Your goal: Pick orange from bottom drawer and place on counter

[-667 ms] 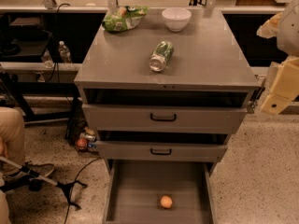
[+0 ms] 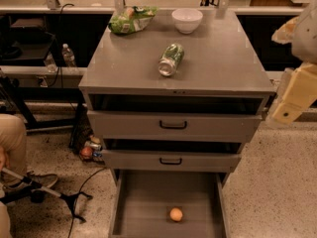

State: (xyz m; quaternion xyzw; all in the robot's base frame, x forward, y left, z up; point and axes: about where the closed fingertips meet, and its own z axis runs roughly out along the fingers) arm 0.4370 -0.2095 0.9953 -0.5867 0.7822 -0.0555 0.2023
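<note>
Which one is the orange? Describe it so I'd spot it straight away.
From the grey cabinet, look down to the open bottom drawer at floor level. The orange lies alone inside it, a small round fruit, unlike the green can and white bowl up on the counter. The gripper hangs far off at the right edge.

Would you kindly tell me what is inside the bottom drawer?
Only the orange shows in the bottom drawer, on its floor, about mid-width. The drawer's rear is covered by the middle drawer above. The gripper hangs at the right, beside the counter.
</note>
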